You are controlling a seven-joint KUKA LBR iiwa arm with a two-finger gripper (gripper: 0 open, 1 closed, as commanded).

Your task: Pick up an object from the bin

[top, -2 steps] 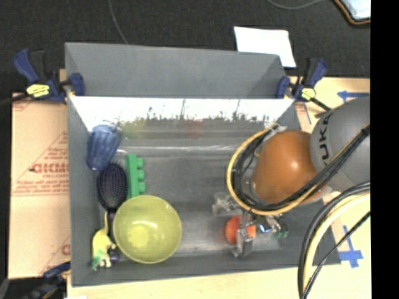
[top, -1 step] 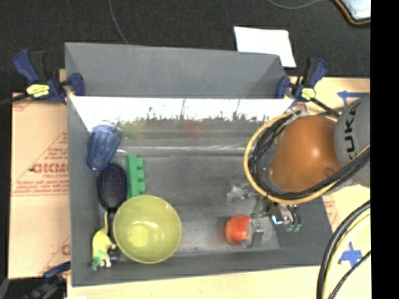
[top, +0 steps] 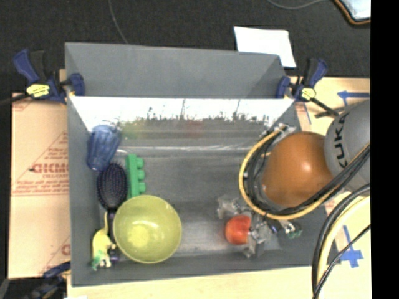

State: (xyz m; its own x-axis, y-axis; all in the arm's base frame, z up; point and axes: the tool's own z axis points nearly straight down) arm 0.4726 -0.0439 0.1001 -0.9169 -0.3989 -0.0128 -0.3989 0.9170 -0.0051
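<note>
My gripper (top: 242, 228) is low in the bin's front right part, under the arm's orange dome. A small red-orange ball (top: 235, 231) lies on the bin floor between its fingers; one grey finger (top: 226, 208) stands up-left of the ball, the other (top: 255, 246) down-right of it. The gap is wider than the ball, so the gripper looks open around it, and the ball still rests on the floor.
A yellow-green bowl (top: 147, 229) sits front left, with a yellow toy figure (top: 100, 246) beside it. A dark blue hairbrush (top: 112, 187), a green toy brick (top: 135, 175) and a blue translucent cup (top: 101, 146) lie along the left wall. The arm and its cables cover the right side.
</note>
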